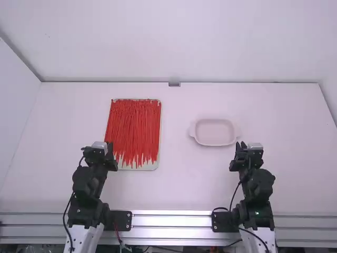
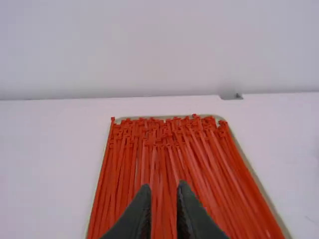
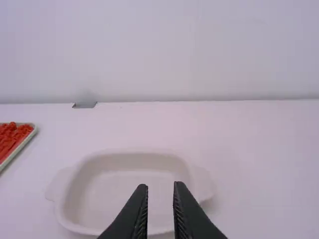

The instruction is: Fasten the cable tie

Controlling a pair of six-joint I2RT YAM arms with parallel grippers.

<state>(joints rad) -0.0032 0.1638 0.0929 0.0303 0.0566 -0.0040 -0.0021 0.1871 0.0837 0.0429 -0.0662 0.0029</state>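
A dense pile of red cable ties (image 1: 134, 132) lies lengthwise on a pale tray (image 1: 149, 167) left of the table's middle. My left gripper (image 1: 111, 157) hovers well above the near end of the pile; in the left wrist view its fingers (image 2: 163, 188) stand slightly open with nothing between them, above the ties (image 2: 169, 154). My right gripper (image 1: 240, 152) sits just in front of a white two-handled dish (image 1: 196, 138). Its fingers (image 3: 159, 186) are likewise slightly open and hold nothing, with the dish (image 3: 65, 181) right beyond them.
A small grey fitting (image 1: 174, 83) sits at the table's far edge against the back wall. White walls close in the left and right sides. An aluminium rail (image 1: 168, 217) carries both arm bases along the near edge.
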